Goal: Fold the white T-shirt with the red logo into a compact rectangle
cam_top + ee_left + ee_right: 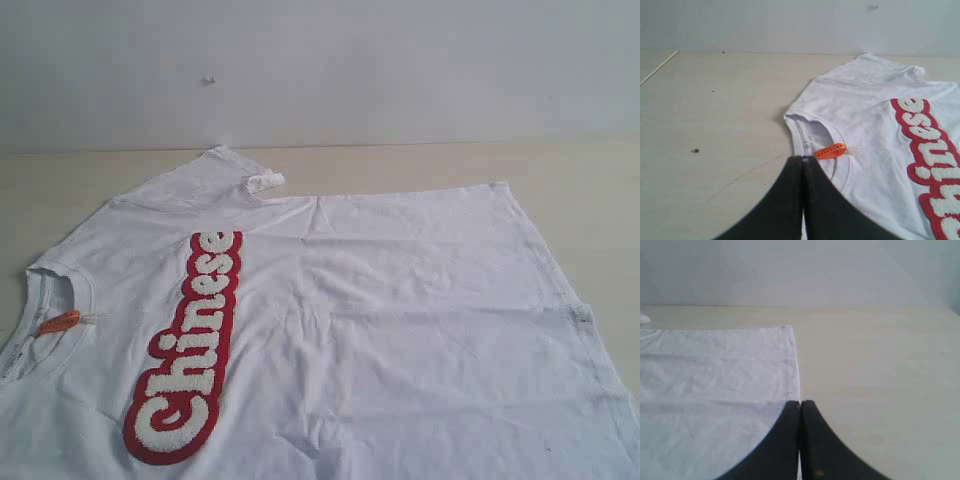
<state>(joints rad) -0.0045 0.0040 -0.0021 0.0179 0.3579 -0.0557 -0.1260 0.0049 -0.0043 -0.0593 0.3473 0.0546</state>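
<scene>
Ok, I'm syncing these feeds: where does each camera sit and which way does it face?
Exterior: off the arms, raised, looking down across the T-shirt and logo to the wall; no arm shows.
Left wrist: on the left arm, low, looking past the shut left claw at the collar and tag.
Right wrist: on the right arm, low, looking past the shut right claw along the hem.
Shared: exterior and left wrist both show tag and logo.
</scene>
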